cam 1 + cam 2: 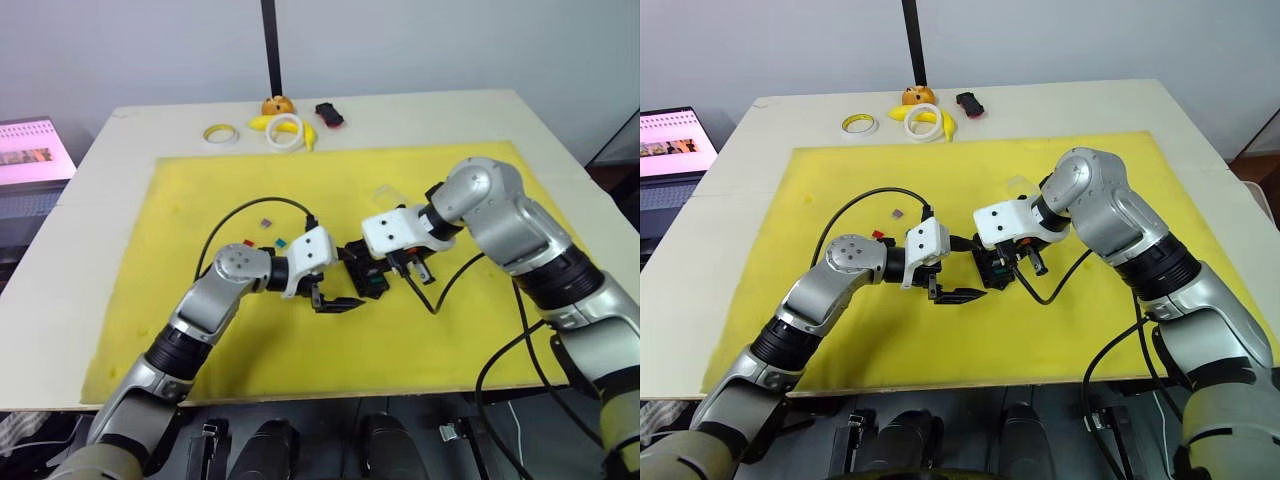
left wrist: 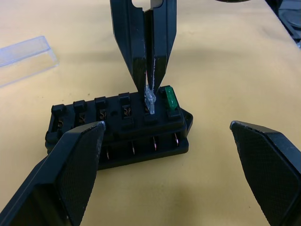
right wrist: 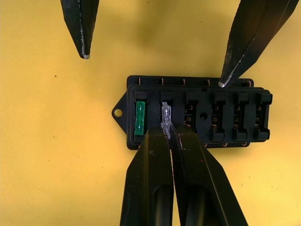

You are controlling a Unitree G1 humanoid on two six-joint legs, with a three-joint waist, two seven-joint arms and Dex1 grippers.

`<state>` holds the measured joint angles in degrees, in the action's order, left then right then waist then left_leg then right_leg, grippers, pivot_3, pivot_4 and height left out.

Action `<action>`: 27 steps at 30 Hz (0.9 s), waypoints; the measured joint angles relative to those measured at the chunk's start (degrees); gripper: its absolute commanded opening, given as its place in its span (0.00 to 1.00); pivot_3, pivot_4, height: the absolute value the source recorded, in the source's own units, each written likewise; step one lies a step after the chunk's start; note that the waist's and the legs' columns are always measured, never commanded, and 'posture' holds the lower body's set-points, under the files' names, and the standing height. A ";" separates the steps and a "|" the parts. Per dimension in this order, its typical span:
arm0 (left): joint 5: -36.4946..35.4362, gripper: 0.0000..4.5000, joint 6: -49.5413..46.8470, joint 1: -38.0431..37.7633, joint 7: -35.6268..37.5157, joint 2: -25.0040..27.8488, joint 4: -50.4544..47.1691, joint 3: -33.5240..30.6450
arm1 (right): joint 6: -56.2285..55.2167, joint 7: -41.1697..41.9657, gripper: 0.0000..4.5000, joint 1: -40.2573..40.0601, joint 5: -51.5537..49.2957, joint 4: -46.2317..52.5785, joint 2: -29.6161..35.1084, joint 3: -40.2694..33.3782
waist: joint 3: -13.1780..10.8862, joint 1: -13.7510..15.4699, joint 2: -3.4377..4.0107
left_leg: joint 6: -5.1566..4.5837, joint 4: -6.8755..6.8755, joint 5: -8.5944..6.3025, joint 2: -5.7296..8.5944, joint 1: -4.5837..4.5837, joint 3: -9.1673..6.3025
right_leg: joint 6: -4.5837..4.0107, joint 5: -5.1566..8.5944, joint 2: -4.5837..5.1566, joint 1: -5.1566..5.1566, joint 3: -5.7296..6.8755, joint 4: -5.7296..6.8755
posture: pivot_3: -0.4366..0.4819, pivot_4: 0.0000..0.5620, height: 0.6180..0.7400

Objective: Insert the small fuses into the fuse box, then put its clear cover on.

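Note:
The black fuse box [image 3: 221,101] lies on the yellow mat [image 1: 450,340]. A green fuse [image 3: 140,117] sits in its end slot. My right gripper [image 3: 167,131] is shut on a grey fuse [image 2: 149,97], which stands upright in the slot beside the green one. My left gripper [image 2: 167,136] is open, both fingers on the same long side of the box, not touching it. The clear cover [image 2: 23,55] lies on the mat just behind the box. Loose fuses, purple [image 1: 265,222], red [image 1: 248,243] and blue [image 1: 281,242], lie near my left forearm.
Two tape rings [image 1: 220,133], a banana [image 1: 262,122], an orange toy [image 1: 277,104] and a small black and red car [image 1: 329,113] stand at the table's far edge. A black cable [image 1: 250,205] loops over the mat. A laptop [image 1: 30,150] sits at far left.

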<state>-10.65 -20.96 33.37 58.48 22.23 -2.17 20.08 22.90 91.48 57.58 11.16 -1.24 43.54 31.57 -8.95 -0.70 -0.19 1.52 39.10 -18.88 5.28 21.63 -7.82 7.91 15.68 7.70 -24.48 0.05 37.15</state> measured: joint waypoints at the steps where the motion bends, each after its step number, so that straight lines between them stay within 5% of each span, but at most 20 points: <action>1: 0.00 1.00 0.00 0.00 0.01 0.00 0.00 0.00 | 0.00 -0.05 0.00 0.00 0.03 0.00 -0.01 0.00 | 0.00 0.00 0.00 | 0.00 0.00 0.00 0.00 0.00 0.00 | 0.00 0.00 0.00 0.00 0.00 0.00 | 0.48 0.27 1.00; 10: -0.01 1.00 -0.05 0.00 0.05 0.05 -0.01 0.00 | 0.58 -0.39 0.00 -0.01 0.14 0.04 -0.22 0.00 | 0.00 -0.02 0.00 | 0.00 0.00 0.00 0.00 0.00 0.00 | 0.00 0.00 0.00 0.00 0.00 0.00 | 0.48 0.27 1.00; 17: -0.02 1.00 -0.09 0.00 0.10 0.37 -0.03 -0.02 | 6.11 -0.68 0.75 0.42 -1.80 2.11 -0.71 -1.56 | 0.00 0.02 0.00 | 0.00 0.00 0.00 0.00 0.01 0.00 | 0.00 0.00 0.00 -0.01 0.00 0.00 | 0.48 0.27 1.00; 27: -1.19 1.00 -0.03 -0.25 1.38 1.46 -0.29 -0.50 | 9.67 -4.86 0.75 -6.61 -14.42 3.79 -0.32 -16.65 | 0.00 0.13 -0.01 | 0.00 0.01 0.00 0.01 0.02 -0.04 | -0.01 0.00 0.02 0.03 0.02 -0.01 | 0.48 0.27 1.00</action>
<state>-11.84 -20.99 33.13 59.86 23.69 -2.46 19.58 32.57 86.62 50.96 -3.26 2.55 43.22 14.92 -8.95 -0.58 -0.20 1.52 39.11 -18.88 5.29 21.65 -7.86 7.91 15.68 7.72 -24.46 0.06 37.15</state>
